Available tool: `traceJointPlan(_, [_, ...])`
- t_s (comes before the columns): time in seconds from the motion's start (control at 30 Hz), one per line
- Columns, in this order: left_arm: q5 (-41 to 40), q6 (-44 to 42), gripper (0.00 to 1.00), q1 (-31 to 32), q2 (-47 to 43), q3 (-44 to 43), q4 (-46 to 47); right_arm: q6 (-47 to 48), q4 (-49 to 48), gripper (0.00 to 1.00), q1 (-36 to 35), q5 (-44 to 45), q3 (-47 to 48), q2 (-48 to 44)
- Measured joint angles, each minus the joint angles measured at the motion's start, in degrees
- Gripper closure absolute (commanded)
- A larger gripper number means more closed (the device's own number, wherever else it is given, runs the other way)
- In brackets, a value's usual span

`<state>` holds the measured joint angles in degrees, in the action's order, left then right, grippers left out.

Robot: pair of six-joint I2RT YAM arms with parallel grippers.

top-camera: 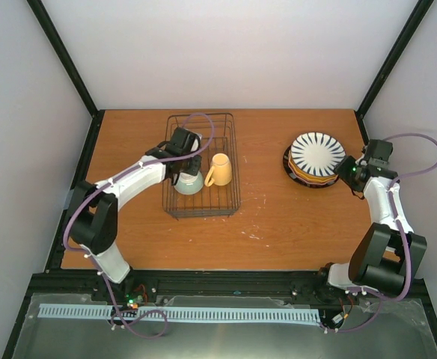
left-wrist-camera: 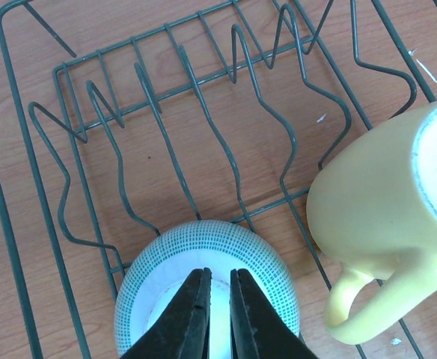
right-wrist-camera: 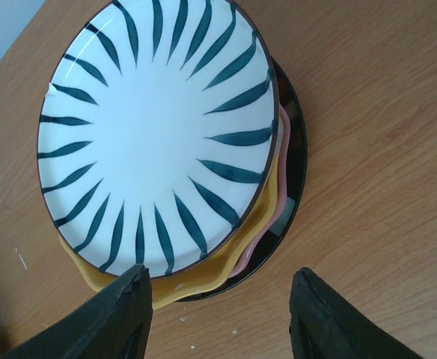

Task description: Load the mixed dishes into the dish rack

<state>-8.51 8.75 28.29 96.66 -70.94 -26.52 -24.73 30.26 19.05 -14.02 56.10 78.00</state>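
Right, your left gripper (left-wrist-camera: 220, 275) sits straight above the pale blue-green small bowl (left-wrist-camera: 203, 243). The bowl is directly beneath the fingertips, inside the dish rack (top-camera: 203, 203). Those fingers are clenched almost together with only a sliver of gap, and I can't tell whether they are nipping any part of the bowl. Just off to the right of that gripper lies the yellow mug (left-wrist-camera: 383, 202), also in the rack and close beside the bowl, its handle curling back toward the wrist. Ahead of the fingers the divider wires zigzag over bare wood.

Now your right gripper (right-wrist-camera: 222, 314) — half open and holding nothing, one finger either side of the near edge of the plate stack. Dead ahead of it the striped plate (right-wrist-camera: 155, 134) tops the pile, white with dark radial stripes. Under it the orange-yellow scalloped plate (right-wrist-camera: 196, 284) pokes out toward the fingers, then a sliver of the pink plate (right-wrist-camera: 271, 228), then the dark-rimmed plate (right-wrist-camera: 297, 172) at the bottom. The stack rests on the table (top-camera: 278, 217), well apart from the rack.
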Motion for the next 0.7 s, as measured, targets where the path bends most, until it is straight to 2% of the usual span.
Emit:
traceJointPlan(0.4, [-0.2, -1.4, 0.93, -0.3, 5.0, 0.4, 1.8, -0.1, -0.5, 0.49, 0.0, -0.6, 0.0, 0.0])
traceJointPlan(0.7, [-1.1, -2.1, 0.96, -0.3, 5.2, 0.9, 2.7, -0.1, -1.0, 0.49, 0.0, -1.5, 0.0, 0.0])
